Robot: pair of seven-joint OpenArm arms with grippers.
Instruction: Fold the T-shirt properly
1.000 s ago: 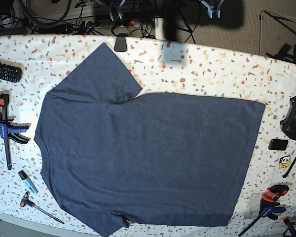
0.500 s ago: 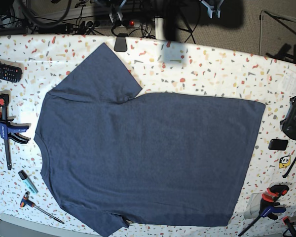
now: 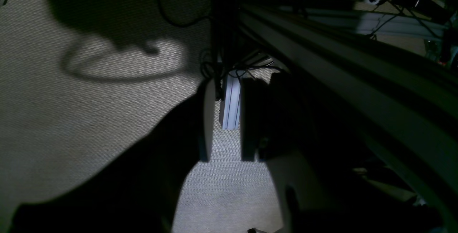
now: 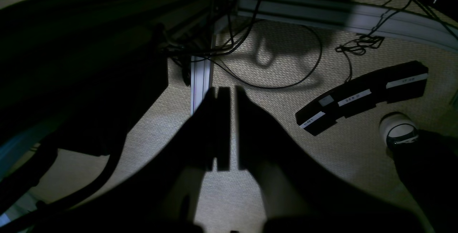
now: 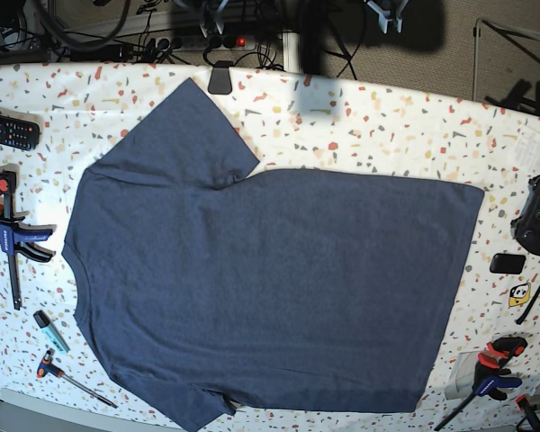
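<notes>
**Operator:** Navy cotton, one layer, fully spread. The T-shirt (image 5: 270, 288) lies flat across the middle of the worktop (image 5: 387, 117), plain side up, collar at the left and hem at the right. One sleeve points toward the far edge; the other reaches the near edge. No fold has been made.

**Technician:** State of the hands?

**Operator:** Neither is over the worktop. Both wrist cameras look down at carpet and frame rails beyond the far edge. The left hand (image 3: 225, 118) stands partly open with a clear gap between its fingers and nothing in it. The right hand (image 4: 229, 132) is nearly closed, only a thin slit showing, and it too is empty.

**Technician:** Risks from this state?

**Operator:** Three, by my judgement. First, the right hand must open before it reaches the cloth; closed fingers would push the fabric into a ridge instead of pinching it. Second, a grip on the near sleeve could drag it off the near edge, since it already lies at the rim. Third, clutter: a clamp (image 5: 9, 229) and a remote (image 5: 9, 130) sit at the left, a game controller (image 5: 537, 214) and a second clamp (image 5: 490, 373) at the right. A wide sweep could snag these.

**Technician:** Anything else?

**Operator:** Uneven lifting by the two hands would skew the fold line.
</notes>
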